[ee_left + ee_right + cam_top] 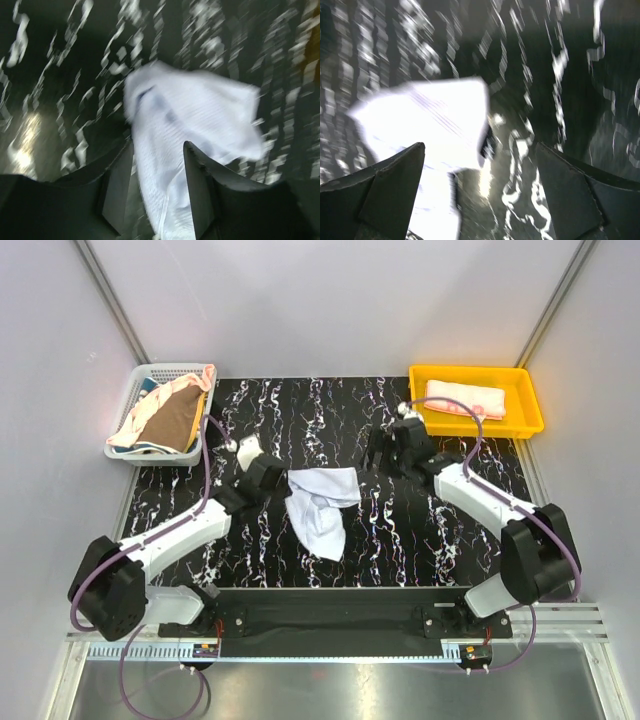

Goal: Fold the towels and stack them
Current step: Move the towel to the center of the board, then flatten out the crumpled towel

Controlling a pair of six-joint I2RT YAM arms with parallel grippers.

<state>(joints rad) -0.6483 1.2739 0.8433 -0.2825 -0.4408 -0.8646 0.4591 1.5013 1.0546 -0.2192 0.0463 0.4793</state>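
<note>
White towel (320, 508) crumpled mid-table (420, 540), central between both arms, probably for spreading and folding. Left gripper (157, 150) at its left edge, jaws apart, cloth loose below them. Right gripper (480, 150) just right of it, spread wide, poised for a corner. Folded pink towel (465, 398) in yellow tray (470, 370), far right, probably the stack's start. Other towels (165, 418) heaped in basket (140, 380), far left.
</note>
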